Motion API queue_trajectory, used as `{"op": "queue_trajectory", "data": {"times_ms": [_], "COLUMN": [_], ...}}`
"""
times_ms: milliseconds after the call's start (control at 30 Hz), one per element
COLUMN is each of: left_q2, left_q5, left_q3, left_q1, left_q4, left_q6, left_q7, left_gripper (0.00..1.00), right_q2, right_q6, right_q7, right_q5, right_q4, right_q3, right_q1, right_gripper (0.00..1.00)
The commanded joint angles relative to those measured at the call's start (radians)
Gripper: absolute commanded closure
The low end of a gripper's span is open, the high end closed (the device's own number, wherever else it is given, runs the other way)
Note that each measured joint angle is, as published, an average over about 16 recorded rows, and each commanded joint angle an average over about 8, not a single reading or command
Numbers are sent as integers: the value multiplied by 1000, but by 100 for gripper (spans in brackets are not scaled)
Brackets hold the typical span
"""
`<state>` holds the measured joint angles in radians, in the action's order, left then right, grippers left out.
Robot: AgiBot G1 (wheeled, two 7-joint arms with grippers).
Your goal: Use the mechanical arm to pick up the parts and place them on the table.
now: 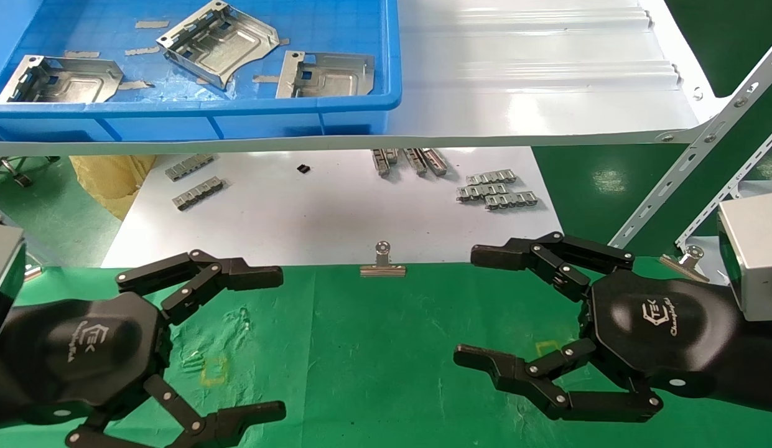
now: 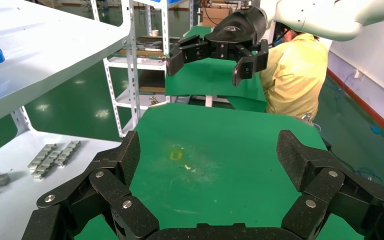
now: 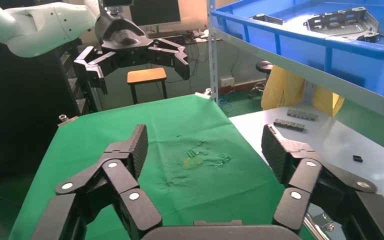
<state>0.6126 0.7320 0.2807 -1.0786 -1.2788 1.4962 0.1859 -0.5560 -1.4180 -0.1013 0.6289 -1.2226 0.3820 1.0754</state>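
Three silver stamped parts lie in the blue bin [image 1: 361,99] on the upper shelf: one at the left [image 1: 59,79], one tilted in the middle [image 1: 219,42], one at the right [image 1: 326,74]. They also show in the right wrist view [image 3: 337,20]. My left gripper [image 1: 280,339] hovers open and empty over the green table [image 1: 373,367] at the left. My right gripper [image 1: 466,305] hovers open and empty over the table at the right. Each wrist view looks past its own open fingers [image 2: 125,155] [image 3: 137,145] at bare green cloth.
A white sheet [image 1: 336,218] below the shelf carries small grey ridged strips [image 1: 497,190] and a small black piece [image 1: 303,168]. A metal binder clip [image 1: 382,264] pins the cloth's far edge. A perforated shelf brace [image 1: 703,143] slants at the right. A person in yellow [image 2: 292,75] stands beyond the table.
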Motion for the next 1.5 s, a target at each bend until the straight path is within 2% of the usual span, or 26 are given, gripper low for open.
{"op": "queue_trajectory", "data": {"times_ms": [33,467,600,700,833,967,1167,1200,1233,1300,1333,1433,1467,1500], "left_q2": [0,1,11,35,103,204,357,378,398,429,443,474,482,488], "left_q5": [0,-3,-11,13,122,279,483,509,533,574,592,636,647,657], "left_q3": [0,-2,-13,-11,31,95,169,179,189,208,218,243,250,257], "left_q1": [0,-3,-44,-131,-319,-534,-773,-801,-825,-865,-883,-925,-936,-946], "left_q4": [0,-1,11,45,168,397,778,830,878,959,995,1080,1101,1120], "left_q6": [0,-1,-15,-40,-85,-160,-390,-430,-466,-521,-543,-584,-591,-595], "left_q7": [0,0,2,12,27,18,-37,-46,-54,-67,-73,-85,-88,-91], "left_gripper": [0,0,0,0,0,0,0,6,15,40,53,90,98,100], "right_q2": [0,0,0,0,0,0,0,0,0,0,0,0,0,0], "right_q6": [0,0,0,0,0,0,0,0,0,0,0,0,0,0], "right_q7": [0,0,0,0,0,0,0,0,0,0,0,0,0,0], "right_q5": [0,0,0,0,0,0,0,0,0,0,0,0,0,0], "right_q4": [0,0,0,0,0,0,0,0,0,0,0,0,0,0], "right_q3": [0,0,0,0,0,0,0,0,0,0,0,0,0,0], "right_q1": [0,0,0,0,0,0,0,0,0,0,0,0,0,0], "right_gripper": [100,100,100,100,100,100,100,100,100,100,95,57,45,32]}}
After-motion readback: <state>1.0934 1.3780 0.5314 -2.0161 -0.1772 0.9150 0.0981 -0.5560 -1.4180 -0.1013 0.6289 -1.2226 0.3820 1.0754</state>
